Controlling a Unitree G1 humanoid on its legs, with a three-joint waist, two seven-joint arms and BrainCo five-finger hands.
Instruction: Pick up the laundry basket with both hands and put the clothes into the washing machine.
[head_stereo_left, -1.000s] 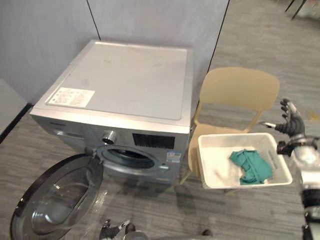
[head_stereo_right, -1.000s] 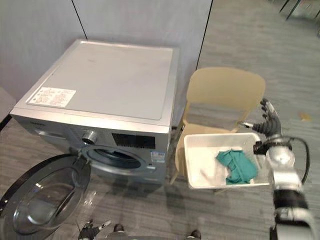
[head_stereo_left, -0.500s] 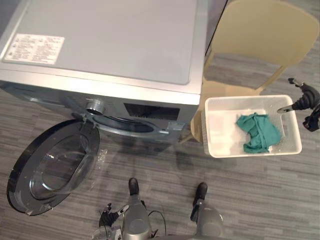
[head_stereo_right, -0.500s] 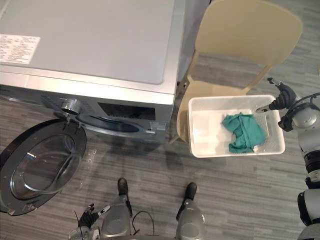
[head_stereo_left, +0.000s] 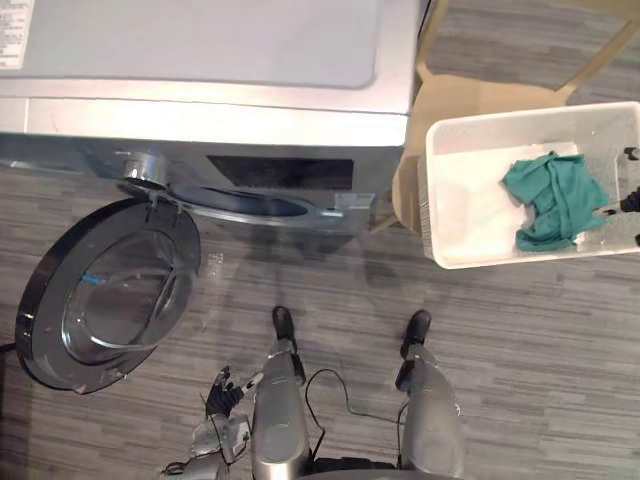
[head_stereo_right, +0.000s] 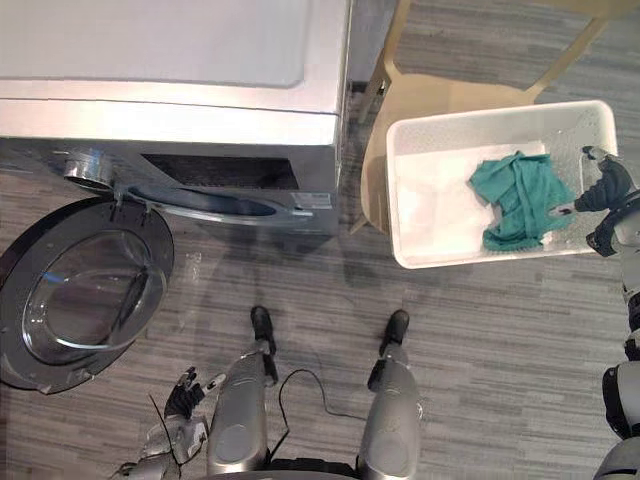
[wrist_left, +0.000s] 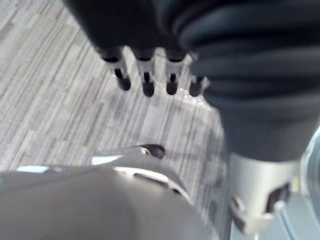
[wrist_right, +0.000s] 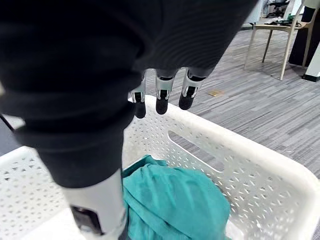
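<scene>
The silver washing machine (head_stereo_left: 200, 60) stands with its round glass door (head_stereo_left: 108, 292) swung wide open at its front left, leaving the drum opening (head_stereo_left: 250, 205) uncovered. Just beside the machine's right side a pale wooden chair (head_stereo_right: 440, 95) carries the white perforated laundry basket (head_stereo_right: 393, 190) on its seat. Inside the basket a crumpled green garment (head_stereo_right: 515, 200) lies toward the side away from the machine, with the basket's bare white bottom showing on the side nearer the machine. The right hand (head_stereo_right: 605, 188) hovers at the basket's end farthest from the machine. Its fingers (wrist_right: 161, 100) hang loosely straight over the rim (wrist_right: 260, 165) above the handle slot, and they grip nothing. The green garment (wrist_right: 175, 200) sits right below that hand. The left hand (head_stereo_left: 222, 392) hangs low over the grey plank floor (head_stereo_left: 520, 350), well in front of the machine and apart from the basket. Its fingers (wrist_left: 145, 85) are relaxed, slightly spread and empty.
</scene>
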